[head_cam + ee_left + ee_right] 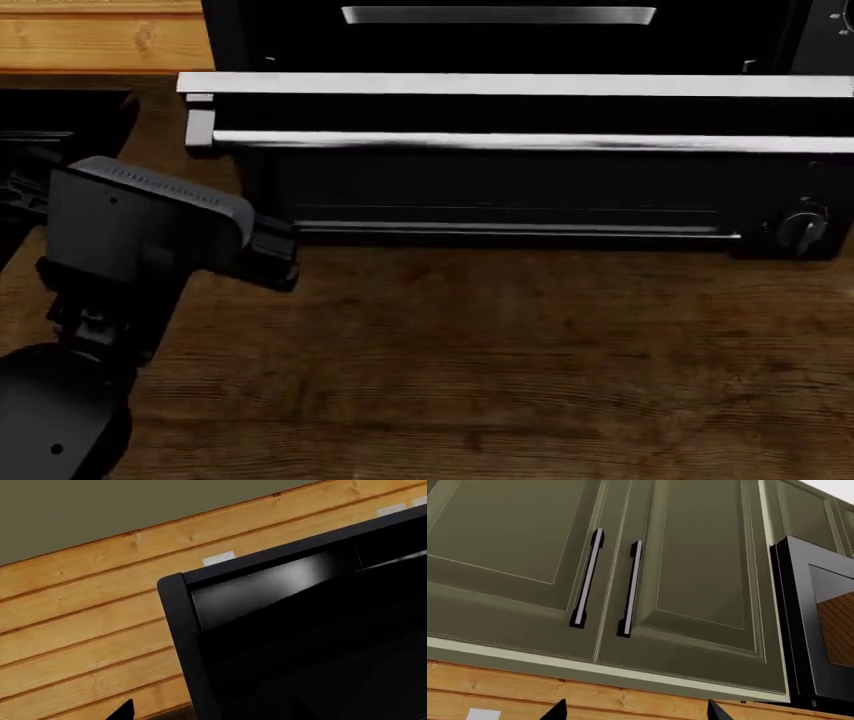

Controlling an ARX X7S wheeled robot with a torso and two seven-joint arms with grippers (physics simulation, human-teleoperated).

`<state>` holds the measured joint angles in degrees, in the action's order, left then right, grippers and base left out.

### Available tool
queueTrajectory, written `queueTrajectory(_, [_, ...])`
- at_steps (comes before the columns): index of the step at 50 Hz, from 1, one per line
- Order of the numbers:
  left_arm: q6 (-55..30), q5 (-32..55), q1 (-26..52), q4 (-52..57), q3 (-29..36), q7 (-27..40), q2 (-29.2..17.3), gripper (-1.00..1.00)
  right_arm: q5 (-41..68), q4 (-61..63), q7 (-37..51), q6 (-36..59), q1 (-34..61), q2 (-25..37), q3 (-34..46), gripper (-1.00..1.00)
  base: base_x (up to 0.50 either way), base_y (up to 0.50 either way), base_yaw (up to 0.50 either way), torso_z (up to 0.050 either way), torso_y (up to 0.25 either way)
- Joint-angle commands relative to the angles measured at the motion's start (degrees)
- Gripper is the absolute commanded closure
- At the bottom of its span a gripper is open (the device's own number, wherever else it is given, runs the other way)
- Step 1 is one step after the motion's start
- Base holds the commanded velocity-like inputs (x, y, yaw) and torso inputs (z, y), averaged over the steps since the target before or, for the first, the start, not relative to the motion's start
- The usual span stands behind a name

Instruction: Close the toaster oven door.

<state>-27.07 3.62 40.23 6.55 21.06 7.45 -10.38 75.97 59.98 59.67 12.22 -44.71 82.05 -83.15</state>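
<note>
In your head view, the toaster oven [534,190] fills the far side of the dark, grainy wooden bench [507,370], its black box cut off at the top and right edges. The toaster oven door [521,85] hangs open toward you, seen edge-on as a pale band, with its long silver handle bar [521,142] running just below it; a rack or element glints inside the cavity, and a grey-black knob [803,228] sits at the lower right. Your left arm's grey and black housing [147,230] stands near the oven's left front corner, but the left tool itself is hidden, so you cannot tell whether it is open or closed. In your left wrist view, a black, glossy corner of the oven [193,610] lies against a wall of horizontal pine planks [80,610], with only one dark fingertip [123,711] showing. In your right wrist view, olive panelled cabinet doors [514,555] with two slim bar handles [587,577] hang above the planks, a black appliance [807,630] is cropped at one side, and the right tool [637,711] shows two black tips spread well apart, holding nothing.
</note>
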Motion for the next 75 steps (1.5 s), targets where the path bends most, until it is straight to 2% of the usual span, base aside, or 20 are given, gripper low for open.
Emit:
queueTrajectory(1, [-1.2, 0.1, 4.2, -7.2, -1.9, 1.9, 2.3, -1.00, 0.2, 0.0, 0.1, -0.1, 0.0, 0.1, -0.3, -1.00, 0.00, 0.00, 0.00, 0.000, 0.000])
queueTrajectory(25, [4.5, -0.1, 15.0, -27.9, -0.3, 3.3, 5.8, -1.00, 1.1, 0.0, -0.5, 0.7, 0.0, -0.5, -1.8, -1.00, 0.00, 0.00, 0.00, 0.000, 0.000])
queueTrajectory(40, [10.0, 0.1, 20.4, -40.8, 1.8, 4.3, 8.1, -1.00, -0.7, 0.0, -1.6, -0.1, -0.1, -2.3, -0.1, -1.00, 0.00, 0.00, 0.00, 0.000, 0.000])
queueTrajectory(52, [17.5, 2.1, 26.5, -55.8, 5.5, 5.3, 10.1, -1.00, 0.8, 0.0, -1.1, 1.4, 0.0, -1.5, -1.8, -1.00, 0.00, 0.00, 0.00, 0.000, 0.000])
queueTrajectory(59, [22.6, 10.2, 30.7, -64.5, 14.4, 7.8, 10.3, -1.00, 0.7, 0.0, -2.1, 1.7, -0.1, -2.9, -2.1, -1.00, 0.00, 0.00, 0.00, 0.000, 0.000])
queueTrajectory(75, [30.9, 40.8, 39.0, -74.8, 48.6, 14.6, 10.4, -1.00, 0.7, 0.0, -3.7, 2.4, -0.1, -5.3, -2.8, -1.00, 0.03, 0.00, -0.01, 0.001, 0.000])
